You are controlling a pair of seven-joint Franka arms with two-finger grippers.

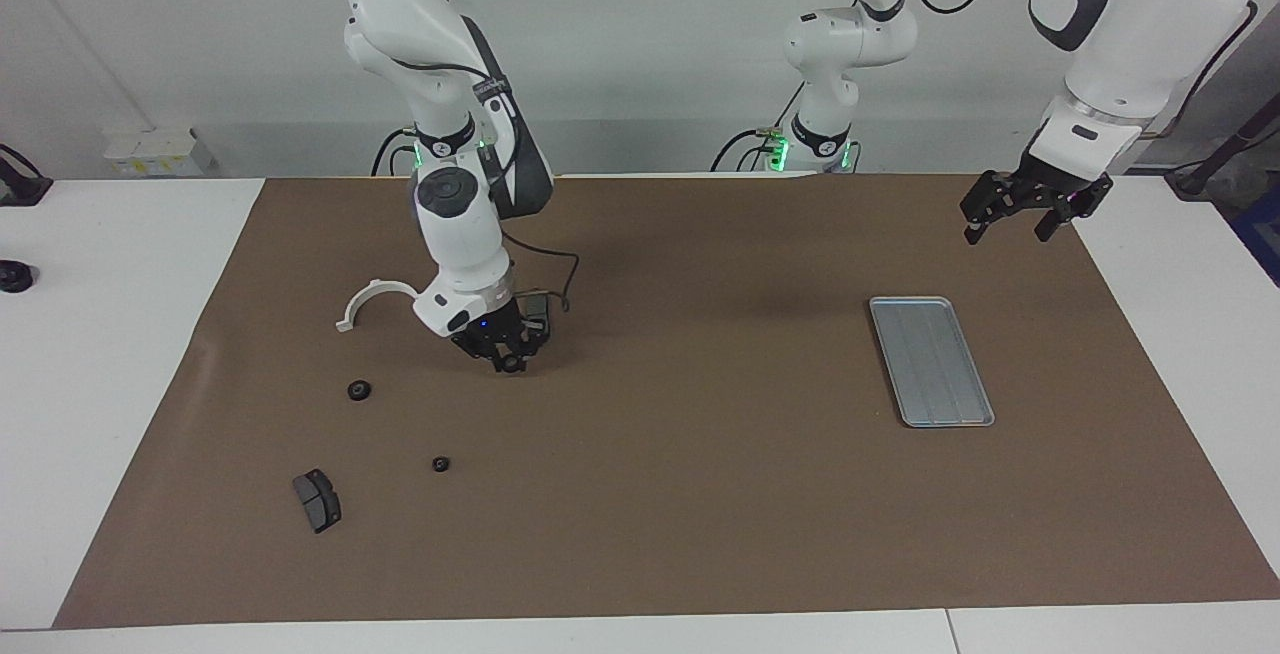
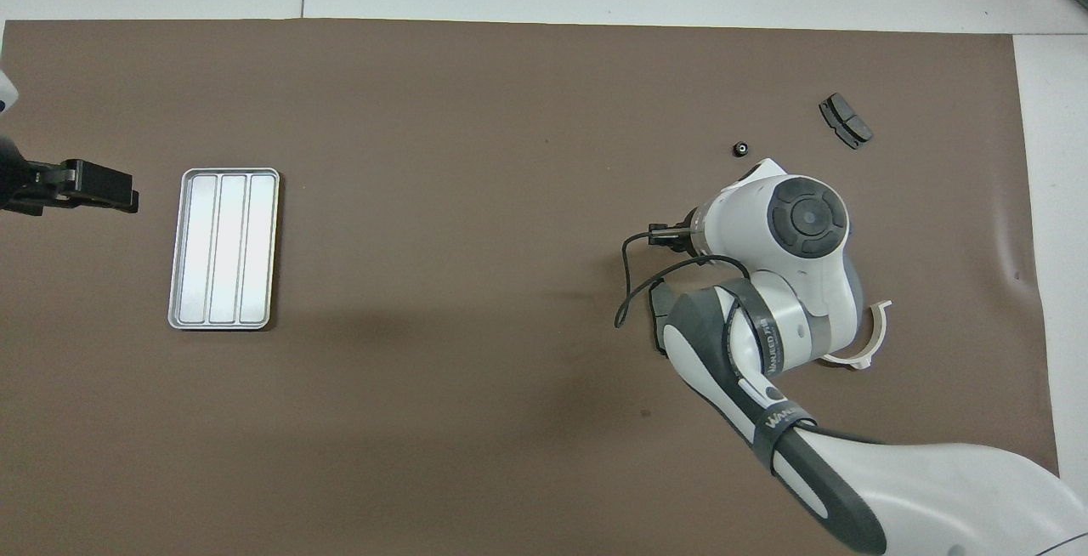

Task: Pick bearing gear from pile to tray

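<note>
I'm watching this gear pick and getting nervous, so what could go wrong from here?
1. The right gripper pinches a small gear at its fingertips; it could slip out during the long carry to the tray.
2. The tray's rim is low, so a gear released from height might roll off.
3. The left gripper waits open near the tray, risking a crowded approach.

You get bright, even light from above. The flat silver-grey metal tray (image 2: 224, 248) glares almost white in your overhead view. Soft, blurred shadows lie on the brown table mat (image 1: 660, 494) under the arms. Both views stay sharp edge to edge.
</note>
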